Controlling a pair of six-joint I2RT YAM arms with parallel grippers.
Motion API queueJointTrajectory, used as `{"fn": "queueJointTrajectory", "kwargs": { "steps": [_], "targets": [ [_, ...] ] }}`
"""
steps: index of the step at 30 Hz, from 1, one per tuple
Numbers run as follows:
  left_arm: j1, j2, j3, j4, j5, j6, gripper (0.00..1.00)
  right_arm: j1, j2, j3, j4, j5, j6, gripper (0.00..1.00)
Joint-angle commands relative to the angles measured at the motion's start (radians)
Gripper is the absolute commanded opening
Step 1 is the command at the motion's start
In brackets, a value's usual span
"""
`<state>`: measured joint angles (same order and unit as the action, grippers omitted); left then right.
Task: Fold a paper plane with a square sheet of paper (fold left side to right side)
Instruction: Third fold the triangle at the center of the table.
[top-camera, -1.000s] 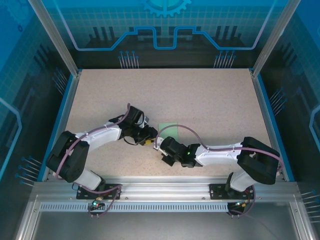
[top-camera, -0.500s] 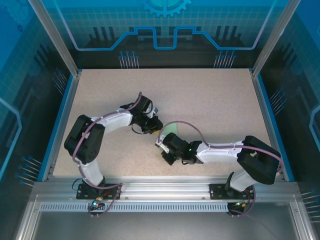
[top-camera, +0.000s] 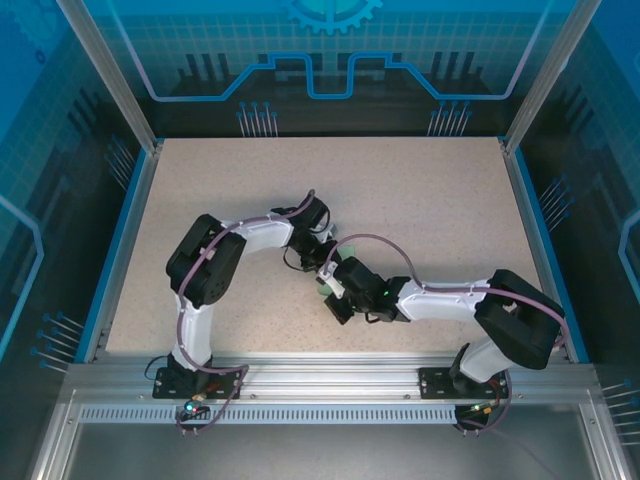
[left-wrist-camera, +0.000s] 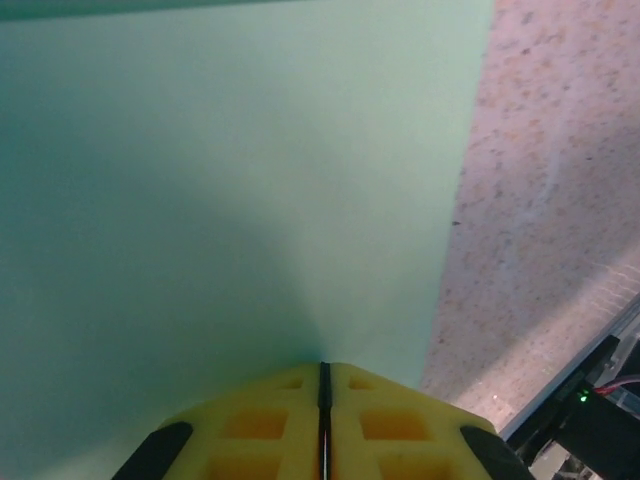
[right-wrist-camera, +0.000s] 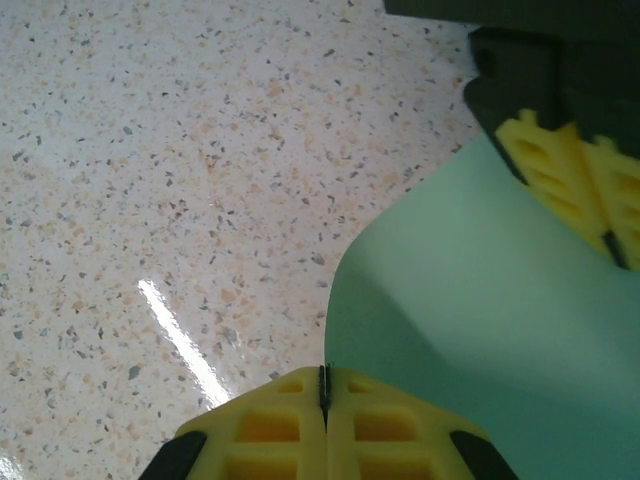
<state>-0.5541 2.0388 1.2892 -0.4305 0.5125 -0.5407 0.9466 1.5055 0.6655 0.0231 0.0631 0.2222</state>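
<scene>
Here the left pincer (left-wrist-camera: 323, 372) is on top of the square sheet of paper (left-wrist-camera: 250, 180), and the right pincer (right-wrist-camera: 325, 375) nips one edge, near the middle of the glossy speckled table (right-wrist-camera: 150, 150). The thin, matte mint sheet bows upward between them, so uneven pulling could crease it crookedly or tear it.

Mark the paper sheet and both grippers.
paper sheet (left-wrist-camera: 230, 180): left wrist view, flat middle.
left gripper (left-wrist-camera: 323, 372): left wrist view, seam between fingertips.
right gripper (right-wrist-camera: 323, 378): right wrist view, seam between fingertips.
</scene>
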Motion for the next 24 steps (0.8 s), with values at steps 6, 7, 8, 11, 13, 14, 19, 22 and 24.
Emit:
{"fn": "queueJointTrajectory", "kwargs": {
  "steps": [6, 7, 8, 11, 13, 14, 19, 22, 24],
  "targets": [
    [-0.014, 0.068, 0.045, -0.079, -0.051, 0.047, 0.08, -0.064, -0.047, -0.035, -0.021, 0.005, 0.019, 0.00],
    [-0.015, 0.071, 0.046, -0.081, -0.054, 0.047, 0.08, -0.073, -0.047, -0.037, -0.026, 0.009, 0.020, 0.00],
    [-0.017, 0.074, 0.047, -0.080, -0.055, 0.048, 0.08, -0.083, -0.050, -0.037, -0.030, 0.010, 0.020, 0.00],
    [-0.022, 0.080, 0.048, -0.082, -0.057, 0.047, 0.07, -0.106, -0.047, -0.035, -0.044, 0.015, 0.022, 0.00],
    [-0.026, 0.083, 0.049, -0.079, -0.058, 0.047, 0.07, -0.118, -0.044, -0.033, -0.050, 0.020, 0.023, 0.00],
    [-0.026, 0.082, 0.051, -0.082, -0.061, 0.047, 0.07, -0.125, -0.044, -0.032, -0.051, 0.021, 0.023, 0.00],
    [-0.029, 0.083, 0.055, -0.088, -0.063, 0.048, 0.07, -0.147, -0.036, -0.027, -0.058, 0.035, 0.028, 0.00],
    [-0.031, 0.082, 0.058, -0.090, -0.065, 0.049, 0.07, -0.158, -0.031, -0.024, -0.064, 0.048, 0.031, 0.01],
    [-0.032, 0.083, 0.060, -0.091, -0.066, 0.047, 0.07, -0.168, -0.025, -0.023, -0.064, 0.050, 0.032, 0.01]
  ]
}}
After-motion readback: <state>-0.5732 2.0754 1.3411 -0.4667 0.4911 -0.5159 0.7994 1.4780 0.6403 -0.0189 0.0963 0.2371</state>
